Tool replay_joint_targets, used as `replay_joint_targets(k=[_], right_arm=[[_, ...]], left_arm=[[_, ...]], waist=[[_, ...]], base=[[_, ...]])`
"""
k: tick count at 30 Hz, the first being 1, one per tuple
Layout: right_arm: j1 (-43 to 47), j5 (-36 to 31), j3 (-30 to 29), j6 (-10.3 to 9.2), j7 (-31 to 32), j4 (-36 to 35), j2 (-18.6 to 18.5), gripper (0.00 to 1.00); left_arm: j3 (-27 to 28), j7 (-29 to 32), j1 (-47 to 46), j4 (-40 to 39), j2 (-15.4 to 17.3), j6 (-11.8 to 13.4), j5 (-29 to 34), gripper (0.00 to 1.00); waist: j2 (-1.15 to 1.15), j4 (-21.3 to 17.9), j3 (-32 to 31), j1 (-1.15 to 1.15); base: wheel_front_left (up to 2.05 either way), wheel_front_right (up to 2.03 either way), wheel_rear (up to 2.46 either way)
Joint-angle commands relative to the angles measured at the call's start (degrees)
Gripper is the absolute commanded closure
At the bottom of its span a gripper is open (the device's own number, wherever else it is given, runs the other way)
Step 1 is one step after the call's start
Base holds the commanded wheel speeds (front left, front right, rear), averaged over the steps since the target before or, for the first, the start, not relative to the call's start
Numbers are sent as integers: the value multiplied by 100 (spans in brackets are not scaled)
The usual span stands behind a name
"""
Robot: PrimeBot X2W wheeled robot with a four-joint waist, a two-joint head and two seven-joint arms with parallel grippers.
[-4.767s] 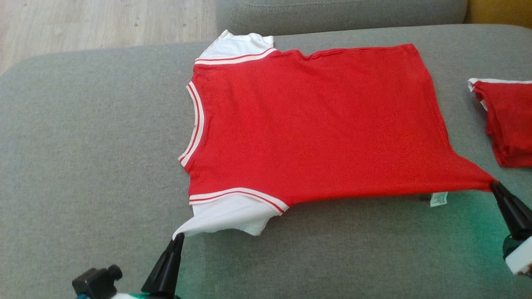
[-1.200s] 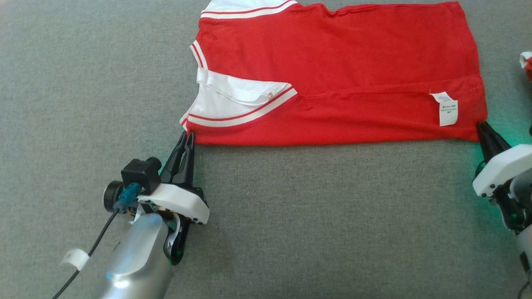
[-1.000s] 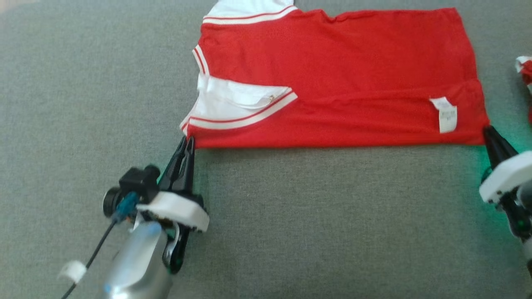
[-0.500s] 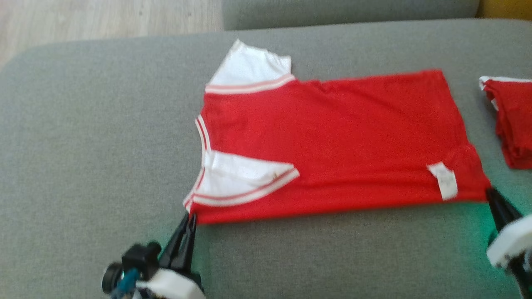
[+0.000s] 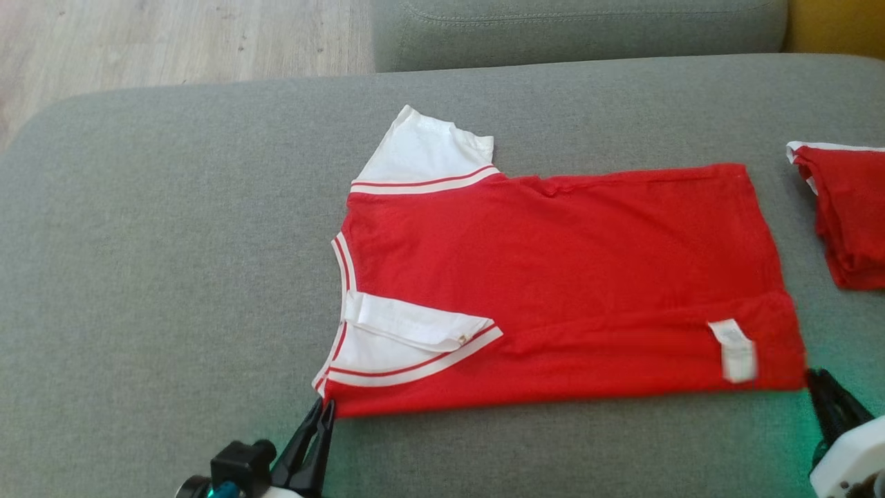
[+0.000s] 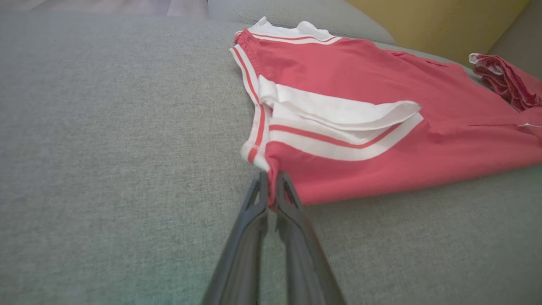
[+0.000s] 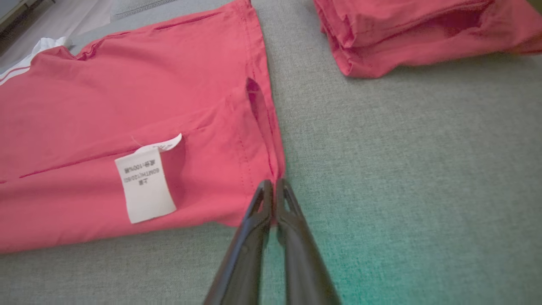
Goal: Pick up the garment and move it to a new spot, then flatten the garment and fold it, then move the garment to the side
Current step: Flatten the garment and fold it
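Note:
The garment (image 5: 553, 277) is a red T-shirt with white, red-striped sleeves, lying flat on a grey cushion (image 5: 173, 242). Its near edge is folded up over the body, so a white care label (image 5: 733, 349) faces up. My left gripper (image 5: 322, 407) is starting to open on the near-left corner by the folded sleeve. In the left wrist view red cloth (image 6: 381, 84) is between the tips of that gripper (image 6: 271, 182). My right gripper (image 5: 814, 377) is starting to open at the near-right hem corner. In the right wrist view its tips (image 7: 274, 184) meet the cloth (image 7: 127, 84) beside the label (image 7: 146, 186).
A folded pile of red clothing (image 5: 850, 214) lies at the cushion's right edge, close to the garment's hem. A grey back cushion (image 5: 574, 28) runs along the far side. Wooden floor (image 5: 173, 41) shows at the far left. Bare cushion stretches to the left.
Since the oldest frame the near edge and sleeve have been folded over onto the body. Over the last second the camera has tilted up; both grippers are starting to open at their corners.

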Motion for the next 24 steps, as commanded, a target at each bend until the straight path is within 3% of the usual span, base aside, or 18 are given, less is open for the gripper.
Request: replay_joint_targets(k=[1,2,3,4,11,18,24], right_arm=[[24,-68,-30,37,63,-211,-149,0],[42,-83,-54,37,110,-251,-130,0],[56,-101,-85,37,154,-298,-119,0],[66,-136,-120,37,172,-358,-120,0],[16,-460,-240,37,-200,-1155,16,0],[-202,-673,-125,37,-151,-1499,105,0],[-604,-762,-50,37,-145,-1652,96,0]], left_arm=[[144,15,-203,-97,81,9,-18,100],[115,33,-238,-57,84,13,12,75],[89,58,-269,-24,80,15,29,9],[88,73,-299,-9,71,38,35,0],[260,331,-816,-591,428,139,164,0],[303,1183,-2516,-931,987,-383,220,0],[67,2268,-4557,-355,1181,-631,-364,0]], waist=[[0,-3,-14,1],[0,-9,-23,1],[0,-19,-33,1],[0,-31,-43,1],[0,-218,44,1],[0,-444,513,1],[0,-758,1182,1]], base=[[0,0,0],[0,0,0],[0,0,0],[0,0,0],[0,0,0],[0,0,0],[0,0,0]])
